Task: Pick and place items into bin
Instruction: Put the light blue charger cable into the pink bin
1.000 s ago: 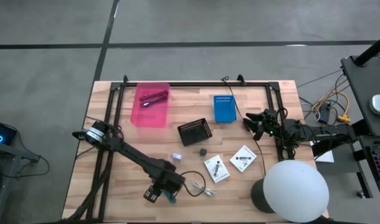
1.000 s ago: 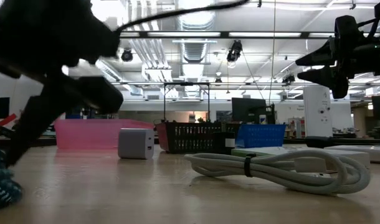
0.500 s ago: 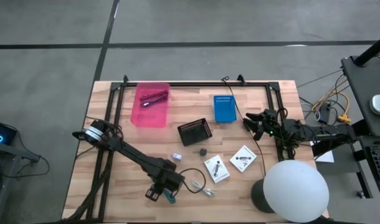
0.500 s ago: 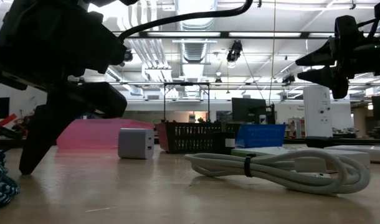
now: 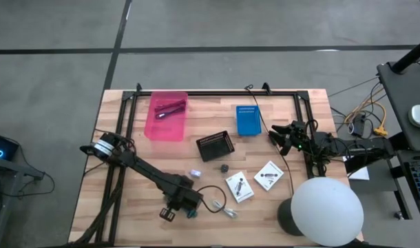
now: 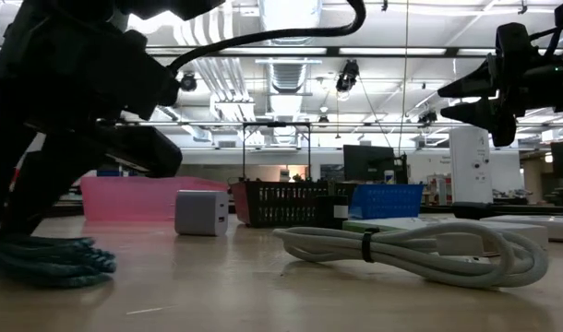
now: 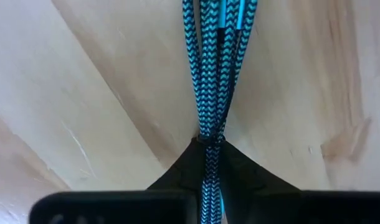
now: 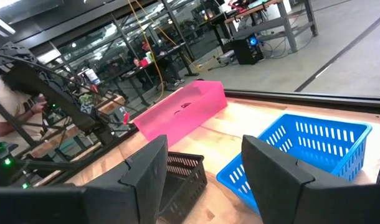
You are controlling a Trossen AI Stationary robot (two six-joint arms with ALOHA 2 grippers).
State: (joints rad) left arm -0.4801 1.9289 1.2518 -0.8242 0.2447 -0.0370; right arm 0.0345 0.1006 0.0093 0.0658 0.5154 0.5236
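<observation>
Left gripper (image 5: 187, 211) is down at the table's near edge, its fingers (image 7: 205, 163) pressed together on a bundle of teal braided cable (image 7: 213, 74) (the strands run straight out from between the dark fingertips and lie on the wood). From table height the same cable (image 6: 49, 259) rests in a low heap on the wooden table (image 5: 127, 207) under the dark arm.

Moving rightward across the overhead picture, a pink bin (image 5: 166, 117) sits at the far left of the table with dark pen-like sticks (image 5: 170, 108) lying in it. Nearer the middle stands a small black basket (image 5: 215, 146); a small white charger block (image 5: 195, 173) lies in front of it, and a coiled white cable (image 5: 222, 207) lies just beside the left gripper. A small dark knob (image 5: 224, 167) sits on the bare wood between the black basket and two white flat packets (image 5: 239, 187) (image 5: 268, 175), which lie side by side, apart from each other. A blue basket (image 5: 247, 120) stands farther back, right of the black one.

At the table's right side the right gripper (image 5: 282, 138) hangs above the surface with its fingers (image 8: 143, 171) spread apart and nothing between them. A large white round lamp head (image 5: 327, 211) covers the near right corner.
</observation>
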